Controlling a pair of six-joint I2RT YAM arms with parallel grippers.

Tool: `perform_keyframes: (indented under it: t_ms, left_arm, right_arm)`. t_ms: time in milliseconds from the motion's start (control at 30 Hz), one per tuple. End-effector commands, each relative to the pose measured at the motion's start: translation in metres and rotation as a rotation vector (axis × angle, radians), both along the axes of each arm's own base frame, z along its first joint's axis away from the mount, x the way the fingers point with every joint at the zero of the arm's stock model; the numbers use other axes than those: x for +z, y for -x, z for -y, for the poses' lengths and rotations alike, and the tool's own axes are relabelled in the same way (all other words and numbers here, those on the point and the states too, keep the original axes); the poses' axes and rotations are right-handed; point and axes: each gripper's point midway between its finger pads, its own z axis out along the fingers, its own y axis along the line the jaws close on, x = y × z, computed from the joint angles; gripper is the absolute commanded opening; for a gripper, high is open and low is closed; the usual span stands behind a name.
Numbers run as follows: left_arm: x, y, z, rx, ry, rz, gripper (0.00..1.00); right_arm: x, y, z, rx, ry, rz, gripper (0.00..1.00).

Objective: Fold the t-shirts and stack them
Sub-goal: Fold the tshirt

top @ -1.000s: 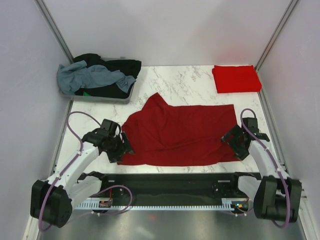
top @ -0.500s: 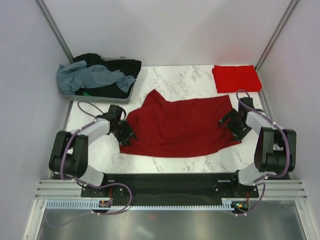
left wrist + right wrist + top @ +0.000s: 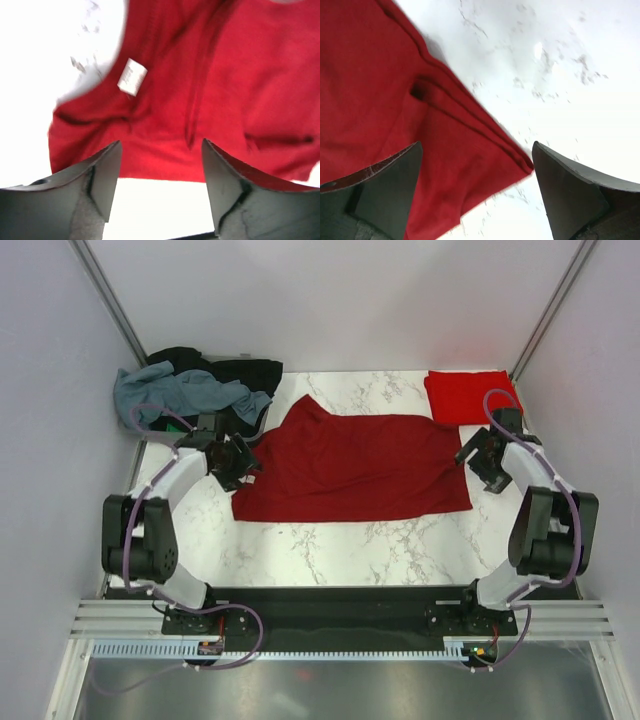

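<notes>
A big dark red cloth t-shirt (image 3: 350, 465) lay spread out flat on the white marble table top (image 3: 330, 550), and everything else sat around it. The left gripper (image 3: 240, 466) was at the shirt's left edge, low over the cloth. Its two black fingers (image 3: 95, 175) were spread apart with nothing between them. In the left wrist view the red cloth and a small white label (image 3: 132, 76) showed underneath.

The right gripper (image 3: 474, 454) was at the shirt's right edge, by the near corner. Its fingers (image 3: 570, 190) were spread very wide and held nothing either. The right wrist view showed a folded-over corner of the shirt just under the gap.

A brighter red shirt (image 3: 465, 395), folded into a neat rectangle, lay just past the big shirt's far right corner. A messy heap with a grey-blue shirt (image 3: 170, 395) and a black shirt (image 3: 245, 373) sat past its far left corner.

The big shirt looked soft, thin and light. It would likely bend and droop when lifted, and it could slide a little on the smooth top. It would not break. I think the best places to pinch were the two edges by the grippers, catching both layers at a hem or corner, low by the table. Pinching only the top layer could make the fold come out crooked.
</notes>
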Motion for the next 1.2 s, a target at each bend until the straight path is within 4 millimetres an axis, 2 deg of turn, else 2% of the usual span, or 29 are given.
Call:
perform_keyframes:
  t_ms: [0,33,67,100,167,200,267,300,400,533,733,833,867,933,967,1000,1033,1100,1133,1167]
  left_arm:
    - [0.029,0.026,0.004,-0.056,0.020,0.051,0.74]
    - [0.040,0.031,0.004,-0.060,0.027,0.083,0.77]
    - [0.042,0.037,0.003,-0.061,0.024,0.091,0.77]
    - [0.037,0.048,0.001,-0.060,0.016,0.075,0.77]
    - [0.041,0.059,-0.002,-0.062,0.004,0.094,0.77]
    - [0.038,0.064,-0.003,-0.062,0.005,0.088,0.77]
    - [0.022,0.080,-0.004,-0.062,0.008,0.049,0.78]
    - [0.012,0.089,-0.005,-0.061,0.006,0.024,0.79]
    - [-0.006,0.096,-0.004,-0.069,0.011,0.006,0.82]
    - [-0.017,0.092,-0.004,-0.051,0.016,0.003,0.86]
    - [-0.039,0.087,-0.013,-0.018,-0.038,-0.055,0.84]
    - [-0.051,0.085,-0.019,0.001,-0.069,-0.070,0.81]
    - [-0.054,0.083,-0.021,0.009,-0.082,-0.071,0.80]
    - [-0.058,0.078,-0.022,0.015,-0.087,-0.066,0.73]
    - [-0.063,0.077,-0.024,0.023,-0.100,-0.082,0.70]
    - [-0.062,0.071,-0.024,0.028,-0.101,-0.075,0.66]
    - [-0.061,0.066,-0.024,0.029,-0.105,-0.067,0.55]
    - [-0.055,0.050,-0.025,0.033,-0.116,-0.045,0.41]
    - [-0.051,0.044,-0.024,0.033,-0.114,-0.035,0.28]
    - [-0.047,0.037,-0.022,0.032,-0.106,-0.025,0.23]
  right_arm:
    - [0.018,0.029,-0.003,-0.013,0.017,0.029,0.98]
    - [0.018,0.034,-0.011,0.002,-0.016,0.043,0.98]
    - [0.024,0.038,-0.014,0.004,-0.024,0.077,0.98]
    - [0.012,0.050,-0.018,0.011,-0.035,0.051,0.98]
    - [0.007,0.058,-0.022,0.025,-0.045,0.058,0.93]
    - [-0.004,0.067,-0.024,0.033,-0.050,0.031,0.91]
    - [-0.013,0.071,-0.026,0.043,-0.059,0.008,0.85]
    - [-0.018,0.071,-0.027,0.052,-0.063,0.008,0.81]
    - [-0.028,0.066,-0.029,0.063,-0.076,0.015,0.72]
    - [-0.036,0.057,-0.025,0.076,-0.058,0.009,0.68]
    - [-0.044,0.050,-0.026,0.100,-0.068,0.001,0.63]
    - [-0.049,0.051,-0.024,0.109,-0.056,-0.005,0.49]
    - [-0.051,0.051,-0.024,0.114,-0.054,-0.009,0.34]
    - [-0.053,0.051,-0.024,0.120,-0.053,-0.011,0.24]
    - [-0.054,0.050,-0.024,0.123,-0.056,-0.014,0.13]
    - [-0.054,0.049,-0.025,0.122,-0.058,-0.015,0.07]
    - [-0.055,0.048,-0.025,0.115,-0.061,-0.014,0.01]
    - [-0.053,0.043,-0.030,0.095,-0.102,-0.003,0.00]
    - [-0.053,0.040,-0.034,0.091,-0.124,-0.003,0.00]
    - [-0.046,0.031,-0.036,0.088,-0.140,0.020,0.00]
